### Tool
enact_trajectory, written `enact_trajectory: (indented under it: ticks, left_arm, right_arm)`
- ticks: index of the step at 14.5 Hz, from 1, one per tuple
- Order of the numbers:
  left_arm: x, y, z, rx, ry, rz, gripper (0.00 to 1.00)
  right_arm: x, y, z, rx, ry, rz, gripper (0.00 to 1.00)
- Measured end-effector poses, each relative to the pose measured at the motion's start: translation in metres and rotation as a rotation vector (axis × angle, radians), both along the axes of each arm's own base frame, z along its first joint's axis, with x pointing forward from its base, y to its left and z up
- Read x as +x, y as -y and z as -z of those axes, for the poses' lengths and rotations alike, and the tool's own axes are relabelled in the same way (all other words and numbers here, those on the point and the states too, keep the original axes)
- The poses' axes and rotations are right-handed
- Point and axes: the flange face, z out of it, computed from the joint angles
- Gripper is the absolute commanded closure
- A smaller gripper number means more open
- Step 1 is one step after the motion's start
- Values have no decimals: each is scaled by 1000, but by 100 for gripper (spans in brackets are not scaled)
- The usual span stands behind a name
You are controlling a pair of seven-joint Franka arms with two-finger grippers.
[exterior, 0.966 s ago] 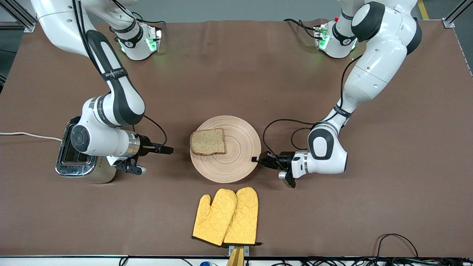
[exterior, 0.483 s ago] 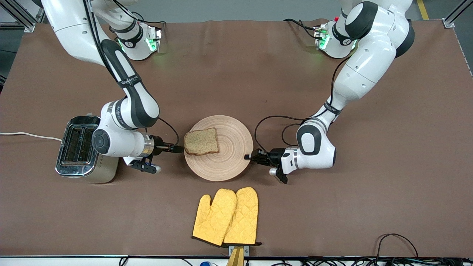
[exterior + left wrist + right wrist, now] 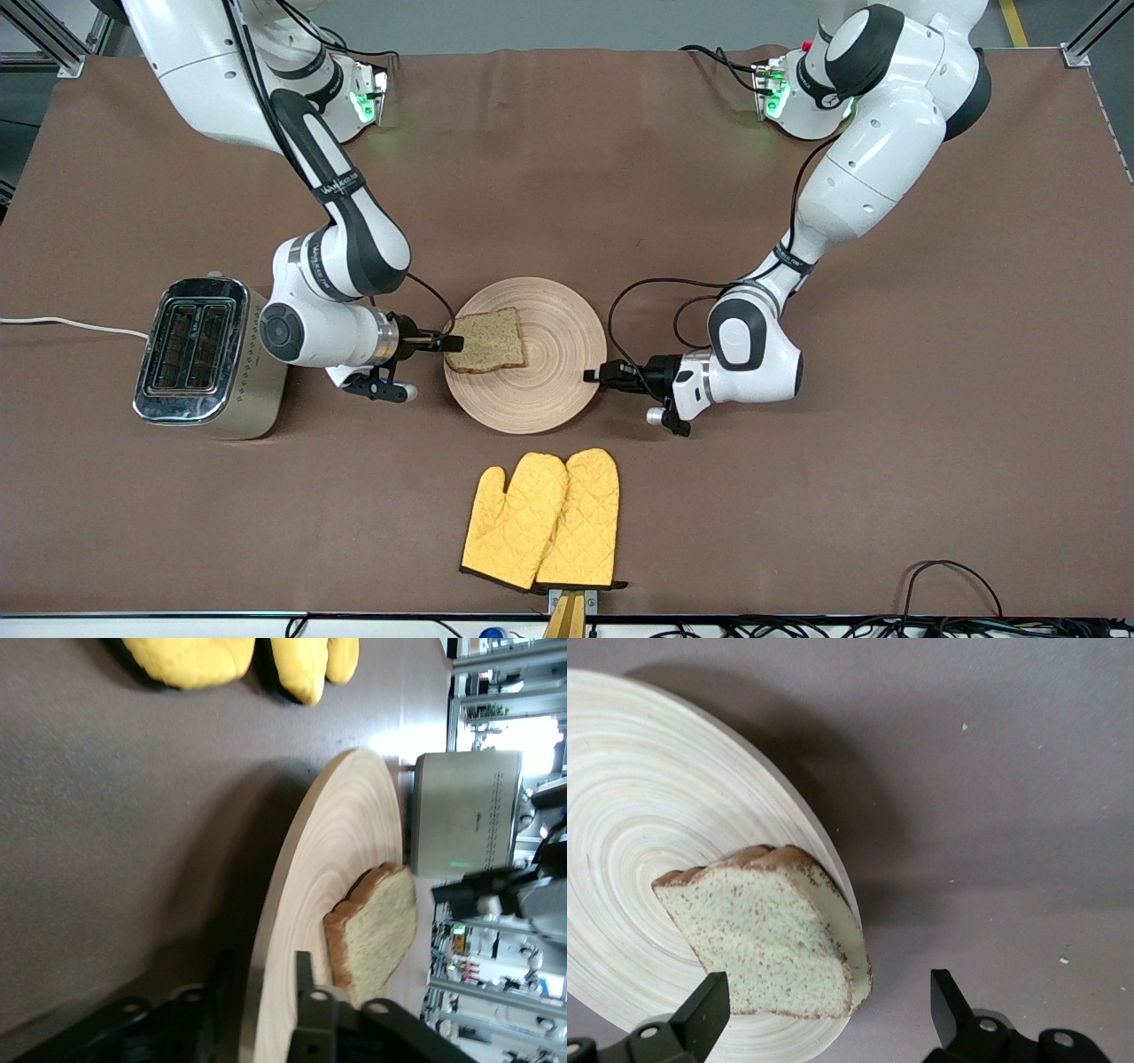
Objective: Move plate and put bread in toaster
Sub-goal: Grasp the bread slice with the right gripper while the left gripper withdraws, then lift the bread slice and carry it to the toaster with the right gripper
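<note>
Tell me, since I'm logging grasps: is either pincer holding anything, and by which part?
The right pincer is open around the bread's edge, holding nothing. The left pincer straddles the plate's rim; whether it grips cannot be told.

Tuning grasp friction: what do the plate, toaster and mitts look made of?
Plate: light wood, matte, judging by its tan colour and concentric turned grooves. Toaster: cream-beige sides, probably painted metal or plastic, under a mirror-shiny chrome-look top. Oven mitts: yellow fabric, going by the diamond stitching, with dark edging at the cuffs.
</note>
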Motion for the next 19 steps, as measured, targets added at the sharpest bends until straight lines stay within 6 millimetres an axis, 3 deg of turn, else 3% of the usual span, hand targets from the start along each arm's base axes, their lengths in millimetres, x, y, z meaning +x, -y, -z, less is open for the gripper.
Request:
enact_trajectory:
  ticks: [1,4,7,10,14,17,19]
  left_arm:
    - [5,-2,-8,7,-7,-15,0]
    - [33,-29,-47,69,-22,-74,0]
    - [69,-76,-112,190,-2,-140,0]
    - [86,-109,-188,317,8,-178,0]
    - [71,-146,-298,640,52,-152,0]
    - [39,-178,-381,879,78,-142,0]
    - [15,-196,-433,973,94,-158,0]
  right_arm:
    - [-2,-2,3,-2,-4,-3,0]
    - [-4,-1,14,-8,-17,-2,32]
    - [-5,0,22,-12,-25,1,64]
    - [-5,-1,22,-8,-25,4,90]
    - [-4,-2,21,-5,-26,4,99]
    - [-2,-3,17,-2,-25,1,99]
    - [2,-6,0,10,-64,-23,99]
